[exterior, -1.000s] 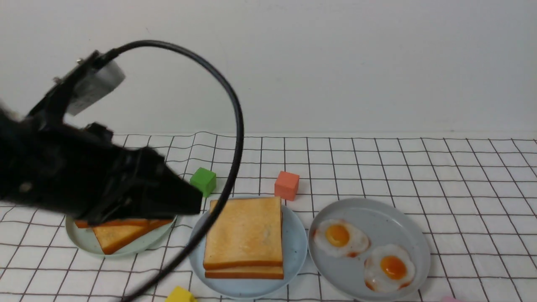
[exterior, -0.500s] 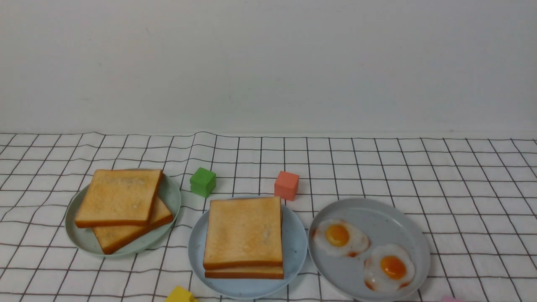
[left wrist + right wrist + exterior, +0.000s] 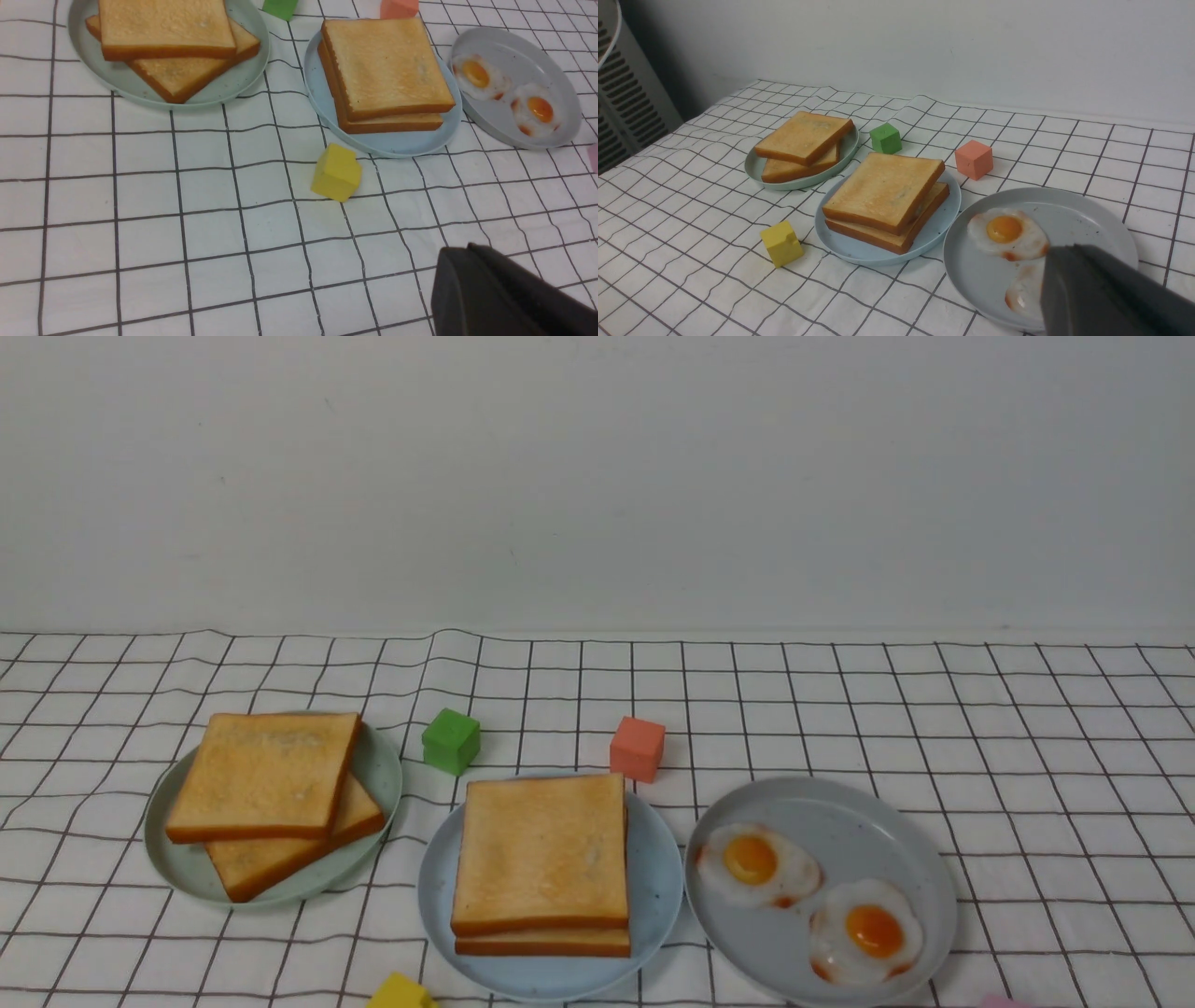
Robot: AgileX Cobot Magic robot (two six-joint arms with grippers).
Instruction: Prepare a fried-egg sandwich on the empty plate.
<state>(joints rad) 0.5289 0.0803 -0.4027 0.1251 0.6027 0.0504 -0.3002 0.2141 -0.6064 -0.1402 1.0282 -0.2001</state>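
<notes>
The light blue plate [image 3: 663,887] sits front centre and carries two stacked toast slices [image 3: 541,854]; no egg shows between them, so I cannot tell whether this is the fried-egg sandwich. Neither gripper appears in the front view. In the left wrist view my left gripper [image 3: 466,248] is shut and empty, above bare cloth well short of the plate [image 3: 397,147]. In the right wrist view my right gripper [image 3: 1064,249] is shut and empty, over the grey plate [image 3: 1087,219] and covering part of one fried egg [image 3: 1024,291].
A pale green plate [image 3: 187,873] at the left holds two more toast slices [image 3: 266,770]. The grey plate [image 3: 840,812] at the right holds two fried eggs [image 3: 752,863]. Green [image 3: 451,739], orange [image 3: 639,748] and yellow [image 3: 400,992] cubes lie on the checked cloth.
The left arm, which hung over the pale green plate a second ago, has pulled back out of the front view. The toast and plates have not moved.
</notes>
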